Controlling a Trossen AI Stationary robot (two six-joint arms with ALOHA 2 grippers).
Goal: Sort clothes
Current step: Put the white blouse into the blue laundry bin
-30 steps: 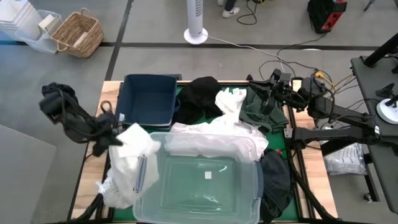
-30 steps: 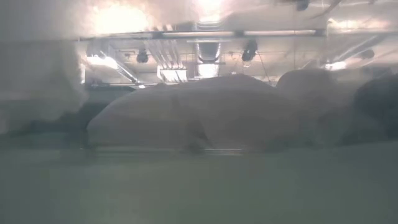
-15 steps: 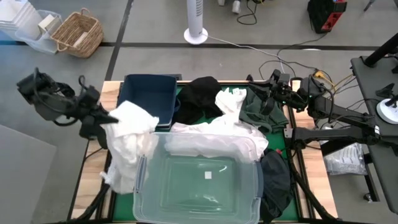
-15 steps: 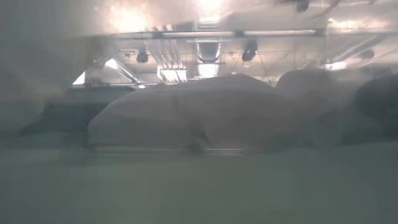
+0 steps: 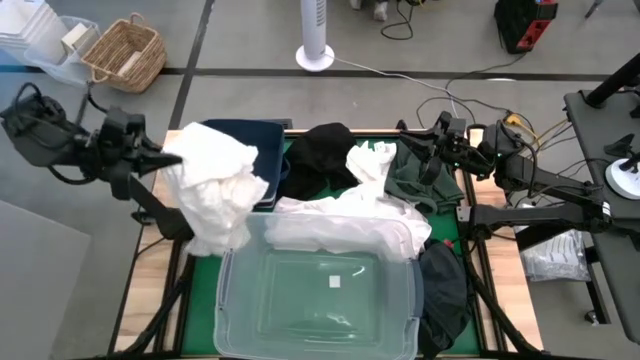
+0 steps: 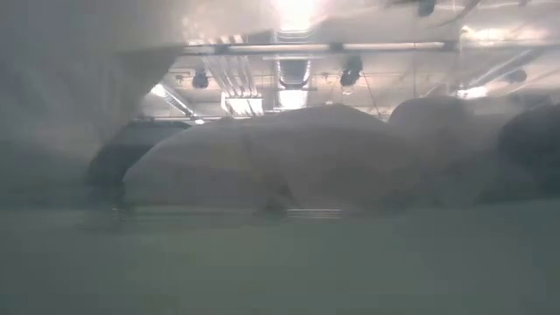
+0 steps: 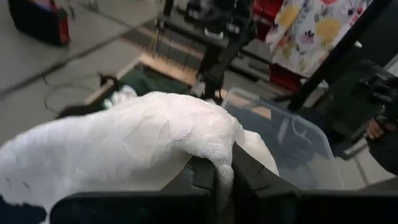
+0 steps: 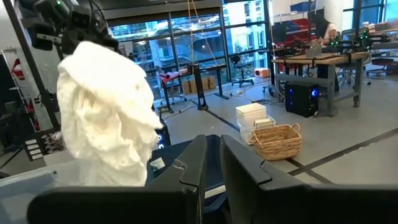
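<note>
Left gripper (image 5: 168, 160) is clamped on a white garment (image 5: 215, 190) lifted beside the navy bin (image 5: 262, 140); right gripper (image 5: 408, 140), fingers together, waits over the dark green garment (image 5: 420, 178).

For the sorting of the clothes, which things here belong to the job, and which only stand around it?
Belong to the job:
- white fabric garment, held up by the shut left gripper
- black garment
- dark green garment
- clear plastic tub
- navy blue bin

Only around:
- woven wicker basket
- white standing fan
</note>
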